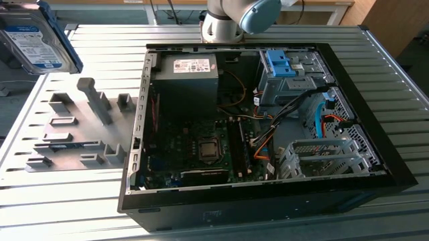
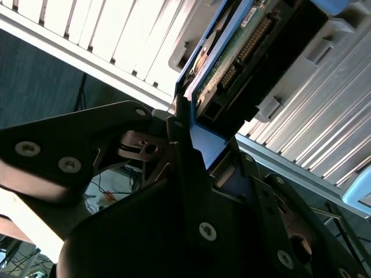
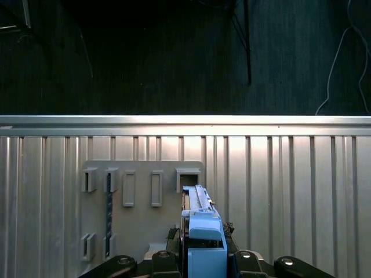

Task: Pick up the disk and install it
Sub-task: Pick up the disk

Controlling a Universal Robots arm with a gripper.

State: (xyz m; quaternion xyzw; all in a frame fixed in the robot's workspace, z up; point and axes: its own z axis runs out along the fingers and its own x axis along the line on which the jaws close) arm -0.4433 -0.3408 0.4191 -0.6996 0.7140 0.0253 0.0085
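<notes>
**Exterior view.** Disk (image 1: 33, 37) hangs in the air at the view's upper left, label toward cam., well apart from the open case (image 1: 268, 125). The grey fixture (image 1: 74, 130) lies beside the case on the table (image 1: 375, 65).

**Second wrist view.** Gripper (image 2: 200, 145) is clamped on the disk (image 2: 243, 52) by its blue frame. This prob. leaves the drive body and connector end free for insertion.

**First wrist view.** Disk (image 3: 203, 231) sits edge-on in the gripper (image 3: 203, 263), over the fixture (image 3: 139, 197) and clear of its slots. It is not yet installed.
</notes>
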